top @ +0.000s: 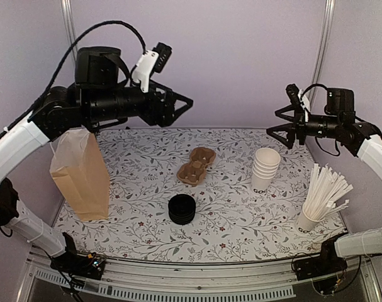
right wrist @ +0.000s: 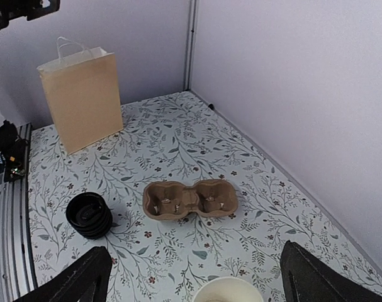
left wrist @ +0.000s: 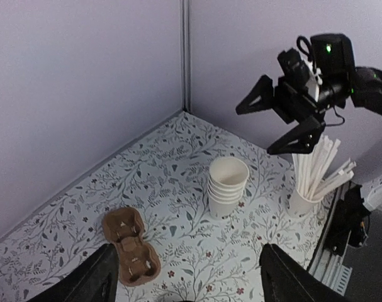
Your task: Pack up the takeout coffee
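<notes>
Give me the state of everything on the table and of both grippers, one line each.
paper bag: standing upright
cup carrier: lying flat, both wells empty
black lids: stacked, on no cup
white cups: nested upright, lidless
straws: standing in a cup
left gripper: open, empty, raised
right gripper: open, empty, raised

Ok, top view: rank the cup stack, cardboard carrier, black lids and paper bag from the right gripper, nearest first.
1. Cup stack, below the right gripper.
2. Cardboard carrier, mid-table.
3. Black lids, centre front.
4. Paper bag, far left.
</notes>
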### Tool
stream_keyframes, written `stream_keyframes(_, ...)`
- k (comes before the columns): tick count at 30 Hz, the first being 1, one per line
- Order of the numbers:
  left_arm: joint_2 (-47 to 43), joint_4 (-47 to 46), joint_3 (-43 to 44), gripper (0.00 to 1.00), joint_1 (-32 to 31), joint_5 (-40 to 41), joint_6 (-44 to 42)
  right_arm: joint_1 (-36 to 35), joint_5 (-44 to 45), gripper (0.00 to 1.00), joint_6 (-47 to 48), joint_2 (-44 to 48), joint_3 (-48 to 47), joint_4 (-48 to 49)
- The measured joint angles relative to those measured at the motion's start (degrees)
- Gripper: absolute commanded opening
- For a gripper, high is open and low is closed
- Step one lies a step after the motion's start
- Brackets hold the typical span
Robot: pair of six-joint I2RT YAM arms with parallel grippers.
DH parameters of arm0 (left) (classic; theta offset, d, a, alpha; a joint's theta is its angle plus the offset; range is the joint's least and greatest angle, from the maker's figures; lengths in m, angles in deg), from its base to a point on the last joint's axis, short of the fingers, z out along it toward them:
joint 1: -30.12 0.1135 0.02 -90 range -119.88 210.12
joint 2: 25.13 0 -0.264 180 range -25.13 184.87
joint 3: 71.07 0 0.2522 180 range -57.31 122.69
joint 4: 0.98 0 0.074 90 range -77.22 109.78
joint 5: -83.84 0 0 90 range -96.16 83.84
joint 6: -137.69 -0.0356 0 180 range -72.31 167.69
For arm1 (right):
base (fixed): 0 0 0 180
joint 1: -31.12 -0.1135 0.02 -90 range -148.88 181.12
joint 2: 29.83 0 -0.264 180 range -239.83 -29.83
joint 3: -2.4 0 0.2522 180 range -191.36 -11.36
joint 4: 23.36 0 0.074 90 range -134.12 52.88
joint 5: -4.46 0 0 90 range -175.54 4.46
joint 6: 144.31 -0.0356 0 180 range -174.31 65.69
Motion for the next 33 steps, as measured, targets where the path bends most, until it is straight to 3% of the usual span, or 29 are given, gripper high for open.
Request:
stream_keyframes(7, 6.75, 10.49, -8.90, 0.84, -12.92, 3.17, 4.98, -10.25, -1.03, 0.95, 8.76, -0.28, 0.00, -7.69)
stream_keyframes(12, 12.61, 13.14, -13.77, 0.68, -17.90, 0.83, 7.72, -11.98, -1.22, 0.94, 12.28, -0.28, -0.61, -11.87)
stream_keyframes(17, 18.27, 12.63, -15.02, 0.66, -18.88, -2.82, 6.62, -12.09, -1.18, 0.95, 15.32, -0.26, -3.72, -16.04)
stream_keyframes(22, 24.00, 12.26, -14.88, 0.54, -18.25, -3.74, 2.32, -12.13, -0.11, 0.94, 17.49, 0.48, -5.16, -18.62)
stream_keyframes(29, 32.15, 10.88, -11.21, 0.48, -16.35, -8.24, -1.99, -12.11, 4.81, 0.94, 14.75, 0.85, -5.16, -17.79)
stream_keyframes(33, 35.34, 10.29, -10.03, 0.33, -15.78, -8.44, -4.15, -11.58, 6.95, 0.94, 12.66, 0.90, -5.16, -16.76)
